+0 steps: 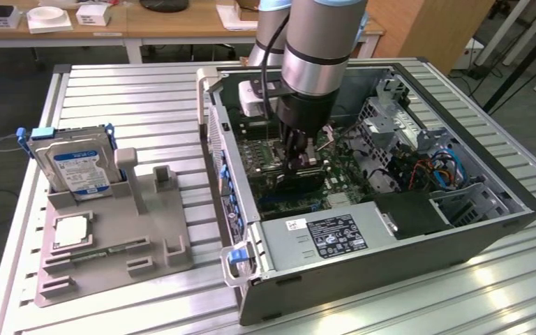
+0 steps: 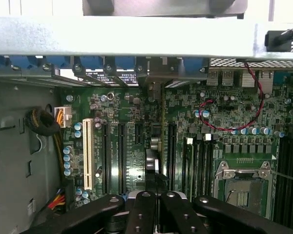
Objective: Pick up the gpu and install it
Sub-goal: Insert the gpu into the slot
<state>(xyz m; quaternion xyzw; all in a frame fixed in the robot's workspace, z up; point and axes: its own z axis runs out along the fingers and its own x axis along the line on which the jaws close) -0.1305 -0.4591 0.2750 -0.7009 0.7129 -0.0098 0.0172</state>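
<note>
The black claw (image 1: 303,162) is clenched on the thin green-and-black gpu card (image 1: 298,183), held edge-down inside the open grey computer case (image 1: 380,262), over the green motherboard (image 2: 136,117). Slight misalignment could jam its edge beside the slot.

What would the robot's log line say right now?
claw: shut on gpu | place: inside computer case, over motherboard

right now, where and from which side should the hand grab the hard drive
By its top edge, from straight above, pinching the two broad faces. The hard drive stands upright with its lower end sunk in the grey stand, and blue rails cover its narrow sides.
</note>
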